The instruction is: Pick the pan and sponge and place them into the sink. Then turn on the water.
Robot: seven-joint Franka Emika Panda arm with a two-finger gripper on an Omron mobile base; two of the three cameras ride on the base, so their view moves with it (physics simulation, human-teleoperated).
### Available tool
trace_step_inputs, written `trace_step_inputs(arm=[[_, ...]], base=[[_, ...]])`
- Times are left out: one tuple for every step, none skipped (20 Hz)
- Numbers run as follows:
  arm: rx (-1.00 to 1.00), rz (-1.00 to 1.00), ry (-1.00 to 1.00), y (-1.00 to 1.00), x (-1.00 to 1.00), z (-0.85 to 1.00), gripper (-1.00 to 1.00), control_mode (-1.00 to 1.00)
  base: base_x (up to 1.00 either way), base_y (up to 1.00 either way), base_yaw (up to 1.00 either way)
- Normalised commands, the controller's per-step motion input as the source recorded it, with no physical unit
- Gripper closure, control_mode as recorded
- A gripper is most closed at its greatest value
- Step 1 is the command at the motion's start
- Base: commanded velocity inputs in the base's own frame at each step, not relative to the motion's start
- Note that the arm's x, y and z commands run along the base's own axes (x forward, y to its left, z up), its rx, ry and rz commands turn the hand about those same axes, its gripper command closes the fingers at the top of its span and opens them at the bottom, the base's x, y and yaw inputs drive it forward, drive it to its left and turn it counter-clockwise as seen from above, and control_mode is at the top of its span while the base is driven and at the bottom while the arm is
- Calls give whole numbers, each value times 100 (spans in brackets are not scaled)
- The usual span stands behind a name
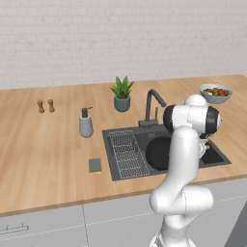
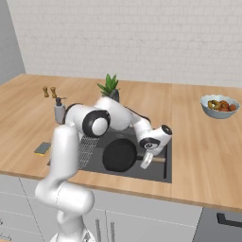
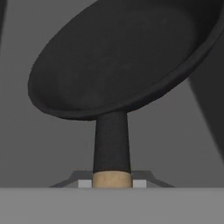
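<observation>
The black pan (image 2: 119, 155) lies in the right half of the dark sink (image 2: 155, 172), and its round body (image 1: 158, 151) shows past my arm. My gripper (image 2: 145, 163) reaches down into the basin and is shut on the pan's light wooden handle (image 3: 112, 179), which sits tight between the fingertips (image 3: 141, 183). In the hand view the pan (image 3: 122, 57) tilts away above the handle. The grey-green sponge (image 1: 95, 165) with its yellow underside lies flat on the counter left of the sink, also near the counter's front edge (image 2: 42, 149).
A wire rack (image 1: 126, 153) takes up the sink's left side. The dark faucet (image 1: 152, 106) rises behind the basin. A grey soap dispenser (image 1: 86, 123), a potted plant (image 1: 122, 94), two small shakers (image 1: 46, 106) and a bowl of food (image 1: 215, 93) stand on the wooden counter.
</observation>
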Motion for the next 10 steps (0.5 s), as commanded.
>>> trace_step_inputs(arm=[[-1,3,0,0,44,-57,100,-100],[-3,5,0,0,46,-58,100,-100],[-3,5,0,0,46,-59,100,-100],[-2,6,0,0,45,-62,100,-100],[-1,5,0,0,42,-62,100,-100],[-1,5,0,0,40,-63,100,-100],[-3,4,0,0,35,-64,100,-100],[-3,4,0,0,34,-61,100,-100],[-4,4,0,0,32,-61,100,-100],[-4,4,0,0,31,-61,100,-100]], base=[[0,0,0],[0,0,0],[0,0,0],[0,0,0],[0,0,0],[0,0,0],[0,0,0],[0,0,0],[0,0,0],[0,0,0]])
